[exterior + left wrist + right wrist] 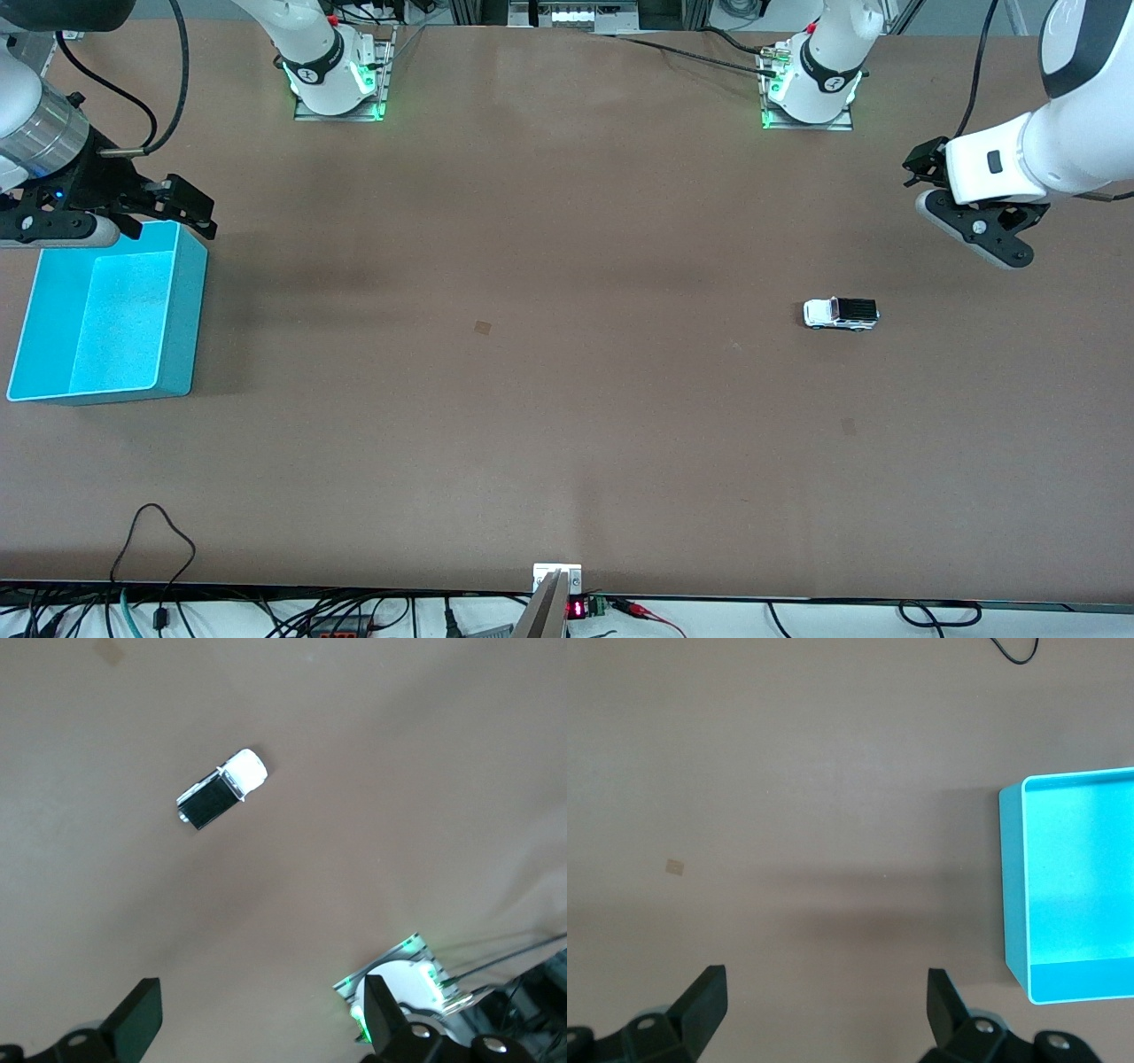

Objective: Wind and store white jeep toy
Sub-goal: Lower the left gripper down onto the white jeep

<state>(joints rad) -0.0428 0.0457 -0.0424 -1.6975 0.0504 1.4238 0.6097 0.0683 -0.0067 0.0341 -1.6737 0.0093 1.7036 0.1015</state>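
The brown table [549,425] is the biggest thing here, bare but for two items. A teal bin [182,354] sits at the right arm's end of it, empty as far as the pictures show. The right gripper [133,213] hangs over bare table beside the bin, toward the table's middle, its jaws spread wide and holding nothing; that arm waits. The left gripper [974,208] hovers over bare table at the left arm's end, jaws likewise wide and empty. The white jeep toy [841,313] stands on its wheels, somewhat nearer the front camera than the spot under that gripper, well apart from the bin. It looks like light, hard plastic, likely to roll or skid if nudged, so pinching its flat sides across the body seems the safest hold. No readable writing shows on anything.
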